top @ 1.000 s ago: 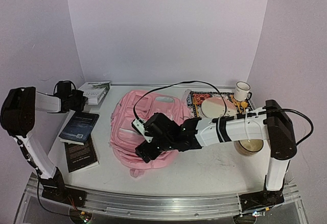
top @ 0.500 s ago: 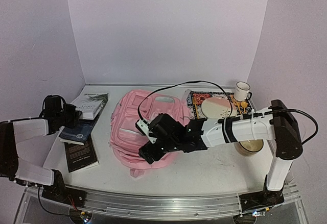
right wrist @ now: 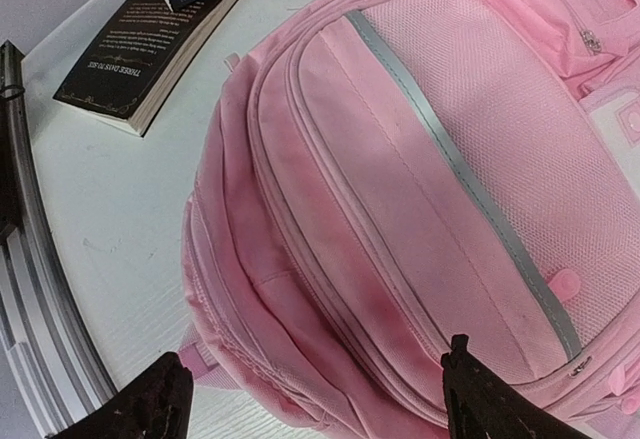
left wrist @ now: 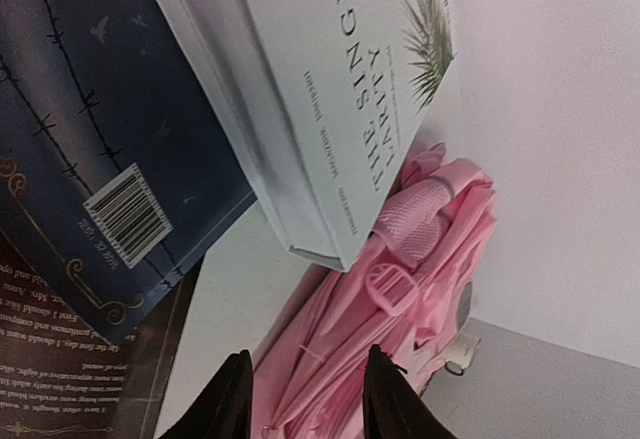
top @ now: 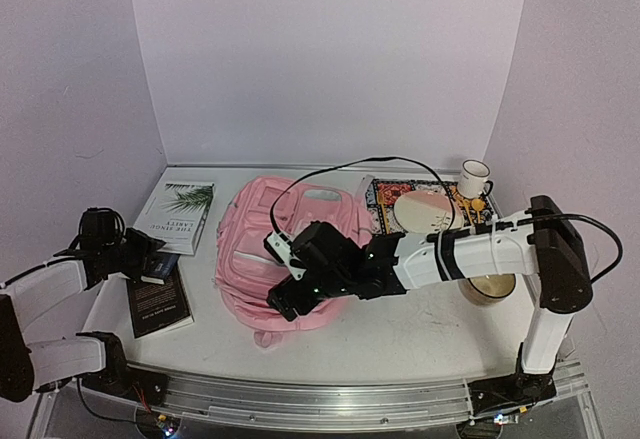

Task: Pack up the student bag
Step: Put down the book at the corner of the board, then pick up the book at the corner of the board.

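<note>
The student bag [top: 262, 231] is a large pink backpack lying flat in the middle of the table, zips shut. My right gripper [top: 282, 301] hovers over its near left corner, jaws wide open and empty. In the right wrist view the bag [right wrist: 420, 189] fills the frame and the gripper [right wrist: 320, 404] straddles its rounded edge without touching it. My left gripper [top: 150, 256] is open and empty at the left, by the books. In the left wrist view the left gripper [left wrist: 305, 399] points at the bag's strap side [left wrist: 420, 259].
A white book [top: 178, 217] lies on a blue book [top: 158, 269], with a black book [top: 160, 304] nearer. These also show in the left wrist view: white [left wrist: 330, 89], blue [left wrist: 90, 159]. At the right are a patterned mat [top: 382, 197], a plate [top: 418, 211], a mug [top: 474, 177] and a bowl [top: 490, 287].
My left arm has drawn back toward the near left edge. The white book has come nearer with it and now lies over the blue book. The right arm has barely moved.
</note>
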`<state>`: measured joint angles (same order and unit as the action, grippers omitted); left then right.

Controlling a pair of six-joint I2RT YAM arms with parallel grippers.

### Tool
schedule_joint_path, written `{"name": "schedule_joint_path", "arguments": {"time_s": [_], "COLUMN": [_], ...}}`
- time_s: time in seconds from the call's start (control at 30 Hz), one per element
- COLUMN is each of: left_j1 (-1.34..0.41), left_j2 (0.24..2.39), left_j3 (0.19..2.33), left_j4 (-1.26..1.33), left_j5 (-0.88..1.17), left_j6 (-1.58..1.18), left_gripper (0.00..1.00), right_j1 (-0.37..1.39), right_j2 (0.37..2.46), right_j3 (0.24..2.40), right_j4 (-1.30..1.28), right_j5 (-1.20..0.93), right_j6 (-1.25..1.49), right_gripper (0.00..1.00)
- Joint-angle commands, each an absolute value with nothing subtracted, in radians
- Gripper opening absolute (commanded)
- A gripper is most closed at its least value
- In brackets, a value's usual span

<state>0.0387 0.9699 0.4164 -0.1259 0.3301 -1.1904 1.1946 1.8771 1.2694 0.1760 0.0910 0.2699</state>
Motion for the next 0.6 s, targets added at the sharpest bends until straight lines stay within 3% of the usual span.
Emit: {"name": "schedule_joint_path", "arguments": {"time_s": [0.0, 0.1, 0.2, 0.57], "left_j1": [0.037, 0.034, 0.014, -0.145], "left_j2": [0.983, 0.994, 1.025, 1.151], "left_j3": [0.415, 0.411, 0.393, 0.346], "left_j4": [-0.147, -0.068, 0.023, 0.303], "left_j5": [0.332, 0.331, 0.319, 0.097], "left_j6": [-1.161, -1.203, -1.26, -1.419], "left_gripper": [0.54, 0.68, 0.75, 0.81], "right_j1": [1.197, 1.197, 1.197, 1.197], "right_j2": [1.843, 1.841, 1.836, 1.828], "right_j3": [1.289, 1.282, 1.27, 1.261], "right_j4": [0.194, 0.198, 0.203, 0.202], "right_j5": [0.071, 0.064, 0.071, 0.095], "right_j6": [0.287, 0.288, 0.285, 0.266], "right_gripper": [0.86, 0.86, 0.87, 0.87]}}
